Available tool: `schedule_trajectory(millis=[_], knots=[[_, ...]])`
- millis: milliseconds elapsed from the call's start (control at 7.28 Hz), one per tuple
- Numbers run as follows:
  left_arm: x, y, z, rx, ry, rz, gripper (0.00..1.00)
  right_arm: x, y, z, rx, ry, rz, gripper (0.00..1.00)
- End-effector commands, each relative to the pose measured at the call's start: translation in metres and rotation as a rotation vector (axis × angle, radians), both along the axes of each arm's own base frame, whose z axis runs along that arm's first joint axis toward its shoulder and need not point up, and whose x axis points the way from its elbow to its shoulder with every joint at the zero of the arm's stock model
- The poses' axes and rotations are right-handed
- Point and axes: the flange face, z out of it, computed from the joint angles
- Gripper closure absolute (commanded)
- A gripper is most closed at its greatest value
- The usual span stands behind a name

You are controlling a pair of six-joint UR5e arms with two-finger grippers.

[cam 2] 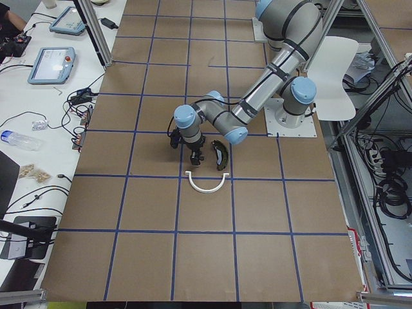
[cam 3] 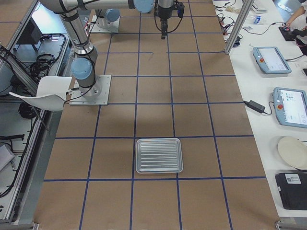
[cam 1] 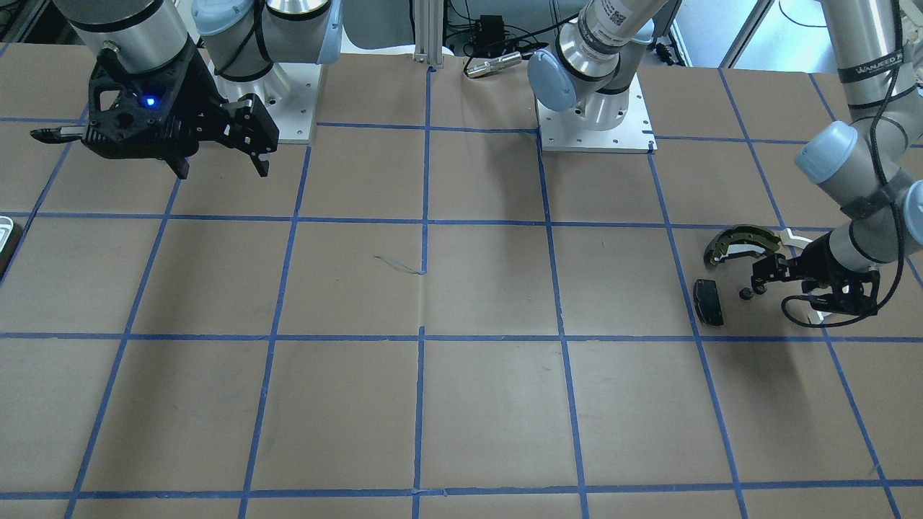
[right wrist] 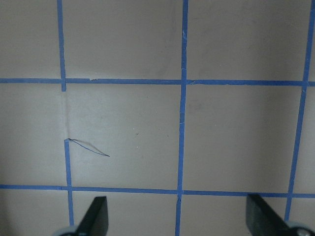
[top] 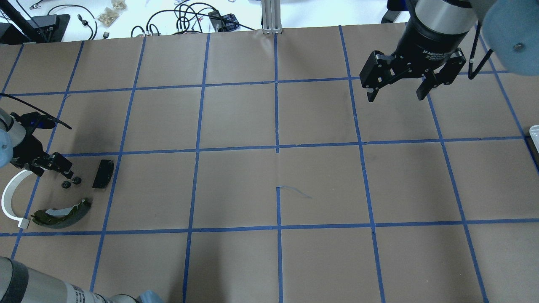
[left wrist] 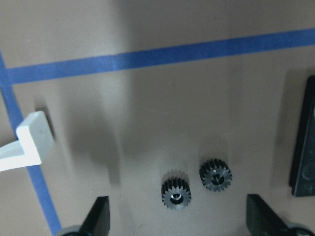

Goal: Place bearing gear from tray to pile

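Wide brown surface (cam 1: 433, 404), taped into blue squares, and on the robot's right end sits the ribbed metal tray (cam 3: 159, 155), flat and square to the grid. High above that half hangs the right gripper (top: 396, 97), fingers spread wide, nothing between them, just bare paper and tape under its wrist camera.

Over to the far left end, well apart from the tray, we have the pile (top: 73, 214). Biggest piece there is the white arc (cam 2: 206, 190), lying flat; one end of it shows at the left edge of the left wrist view. Next, the olive brake shoe (cam 1: 746, 234), curved, lying just beside the arc. Then the black pad (top: 103, 174), off on its own near a tape line.

And low over the middle of it all, the left gripper (left wrist: 180, 221), fingers spread apart, pinching nothing. Just ahead of it, two small bearing gears (left wrist: 176, 192) lie flat on the paper, side by side without touching, between the arc and the pad.
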Motion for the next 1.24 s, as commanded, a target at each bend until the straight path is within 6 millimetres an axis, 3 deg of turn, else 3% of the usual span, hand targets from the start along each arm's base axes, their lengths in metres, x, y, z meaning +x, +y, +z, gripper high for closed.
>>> schedule_trajectory(millis=[0,275,549,824,962,1099], knots=[[-0.032,-0.021,0.059,-0.013,-0.012,0.099,0.00,-0.001,0.000,0.000,0.002,0.000,-0.001,0.00],[-0.112,-0.034,0.114,-0.042,-0.015,0.102,0.00,-0.001,0.000,0.000,0.002,0.000,-0.002,0.00],[-0.202,-0.029,0.168,-0.081,-0.004,0.101,0.00,-0.001,0.000,0.000,0.003,0.000,-0.002,0.00],[-0.287,-0.003,0.207,-0.107,-0.006,0.034,0.00,-0.001,0.000,0.000,0.003,0.000,-0.002,0.00],[-0.321,0.016,0.224,-0.117,0.001,-0.015,0.00,-0.002,0.000,0.000,0.003,0.001,-0.001,0.00],[-0.342,0.034,0.239,-0.113,-0.004,-0.011,0.00,-0.001,0.000,0.000,0.002,0.000,0.000,0.00]])
